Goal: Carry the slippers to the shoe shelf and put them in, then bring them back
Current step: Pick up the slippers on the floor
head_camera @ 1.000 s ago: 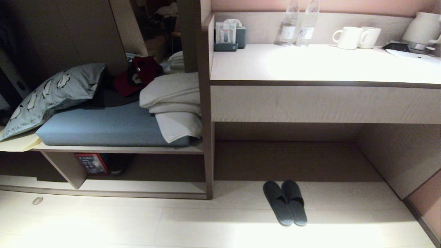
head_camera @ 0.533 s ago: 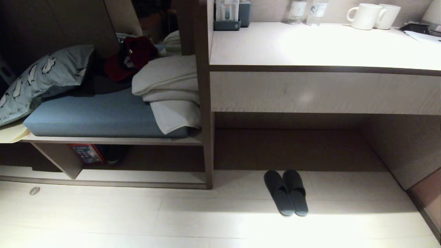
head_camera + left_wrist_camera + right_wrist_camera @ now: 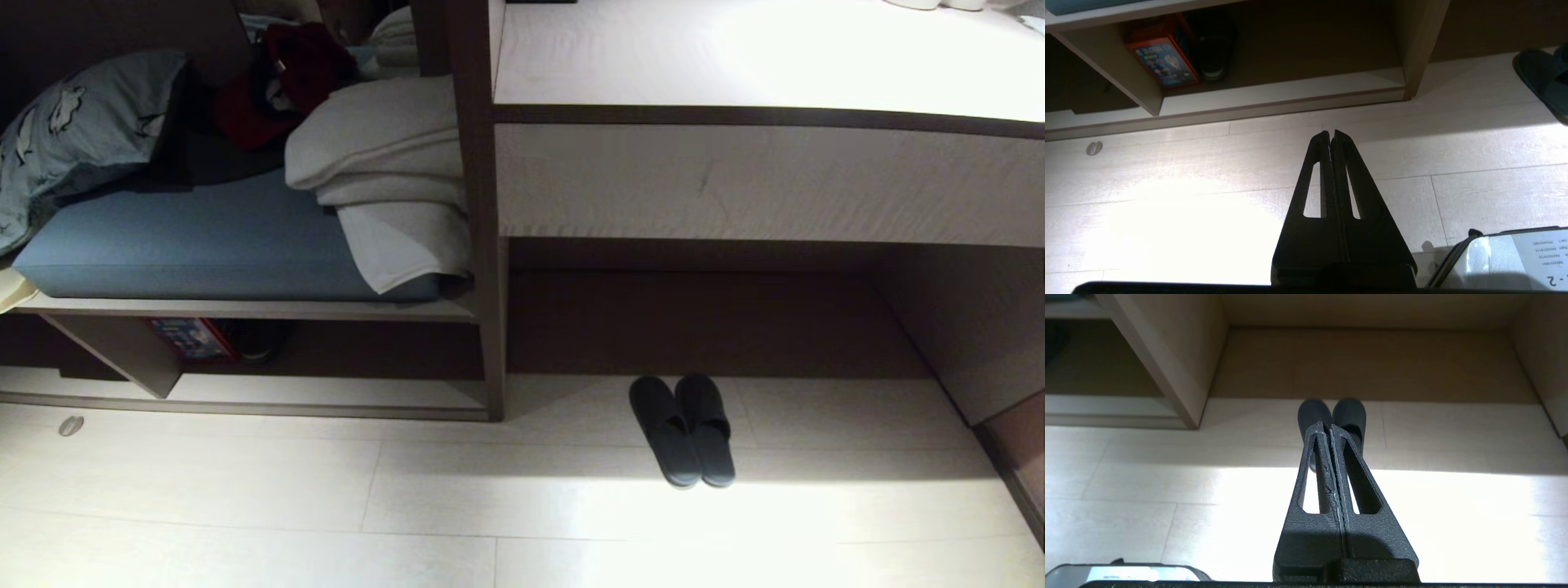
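Straight ahead of my right gripper (image 3: pixel 1330 425), down on the floor, sit the slippers (image 3: pixel 682 430), two of them, side by side and touching, toes toward the desk recess (image 3: pixel 702 322). That gripper is clenched with nothing in it. My left gripper (image 3: pixel 1330 132) is clenched and empty too, with the shoe shelf (image 3: pixel 1274 92) ahead of it and the slippers well off to its inner side. One shelf, one divider (image 3: pixel 1106 67), and inside just one red box (image 3: pixel 1163 61) and one black shoe (image 3: pixel 1212 53). The risk as I see it: those soles look thin and lie flat, so a pinch could skate off, or I lift only one and split the pair. Coming in low, the fingers could scrape the floor.
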